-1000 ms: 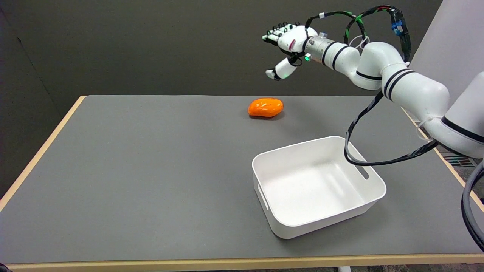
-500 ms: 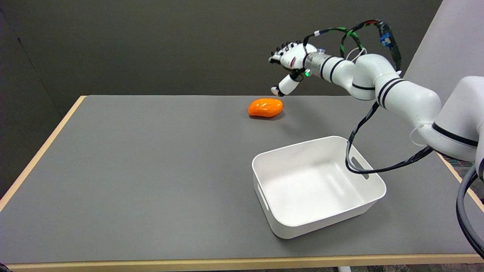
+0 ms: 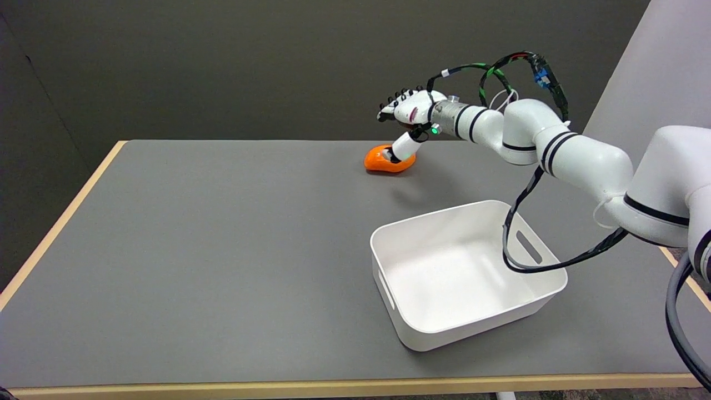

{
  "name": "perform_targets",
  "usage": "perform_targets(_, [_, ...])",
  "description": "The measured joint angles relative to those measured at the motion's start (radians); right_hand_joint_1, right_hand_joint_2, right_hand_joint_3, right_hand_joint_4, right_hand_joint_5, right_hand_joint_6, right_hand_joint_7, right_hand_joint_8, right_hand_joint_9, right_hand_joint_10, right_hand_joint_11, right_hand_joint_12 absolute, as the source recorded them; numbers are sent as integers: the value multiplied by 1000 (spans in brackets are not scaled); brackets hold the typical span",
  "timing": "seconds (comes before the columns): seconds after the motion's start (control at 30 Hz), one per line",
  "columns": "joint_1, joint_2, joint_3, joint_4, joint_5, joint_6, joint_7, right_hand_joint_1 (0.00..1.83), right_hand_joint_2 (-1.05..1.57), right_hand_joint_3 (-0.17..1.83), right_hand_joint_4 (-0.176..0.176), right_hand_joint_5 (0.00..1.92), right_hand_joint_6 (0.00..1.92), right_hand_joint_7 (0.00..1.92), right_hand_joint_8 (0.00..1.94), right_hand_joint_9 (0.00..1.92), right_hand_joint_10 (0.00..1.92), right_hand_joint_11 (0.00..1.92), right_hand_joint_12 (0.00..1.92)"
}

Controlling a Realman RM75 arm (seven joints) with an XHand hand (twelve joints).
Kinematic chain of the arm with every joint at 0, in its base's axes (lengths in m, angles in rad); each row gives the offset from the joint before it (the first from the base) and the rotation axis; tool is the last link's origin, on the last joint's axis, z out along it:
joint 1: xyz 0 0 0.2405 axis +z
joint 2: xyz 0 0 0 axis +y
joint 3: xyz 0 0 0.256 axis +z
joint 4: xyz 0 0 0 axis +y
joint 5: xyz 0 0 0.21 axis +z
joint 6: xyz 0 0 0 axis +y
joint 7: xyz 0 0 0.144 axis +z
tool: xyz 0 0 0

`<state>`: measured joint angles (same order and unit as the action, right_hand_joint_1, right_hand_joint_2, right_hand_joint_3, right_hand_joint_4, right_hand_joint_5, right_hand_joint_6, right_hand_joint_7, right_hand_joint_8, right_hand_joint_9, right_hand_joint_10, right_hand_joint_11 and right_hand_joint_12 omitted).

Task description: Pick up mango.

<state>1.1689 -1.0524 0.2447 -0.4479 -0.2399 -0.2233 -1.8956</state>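
The glossy orange mango (image 3: pixel 386 159) is lying on the far part of the grey tabletop (image 3: pixel 222 250), well apart from the empty white plastic bin (image 3: pixel 547 289) sitting nearer the camera; the robot's right black-and-white hand (image 3: pixel 404 119) is hovering directly over the fruit with its fingers spread apart and holding nothing, the thumb (image 3: pixel 402 148) reaching down in front of the mango's right end, though whether it is actually touching the skin is not clear from this angle; the other fingers are pointing out above and beyond the fruit; judging by this, the step in hand is closing the grasp; doing it well probably means lowering until the palm is close over the fruit, curling the fingers round the far side against the thumb, and squeezing evenly, since the smooth rounded skin looks liable to slip or roll away.
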Motion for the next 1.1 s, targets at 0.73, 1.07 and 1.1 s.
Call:
perform_targets(0.73, [-79, -7, 116, -28, 37, -1, 41, 152, 490, 1002, -67, 24, 202, -1, 164, 10, 308, -1, 688])
perform_targets(1.07, [-135, -33, 227, -19, 63, -1, 17, 297, 475, 992, -72, 86, 205, 120, 45, 61, 311, 33, 728])
perform_targets(1.1, [-141, -37, 237, -17, 65, 0, 15, 279, 478, 990, -71, 79, 226, 109, 74, 55, 330, 26, 745])
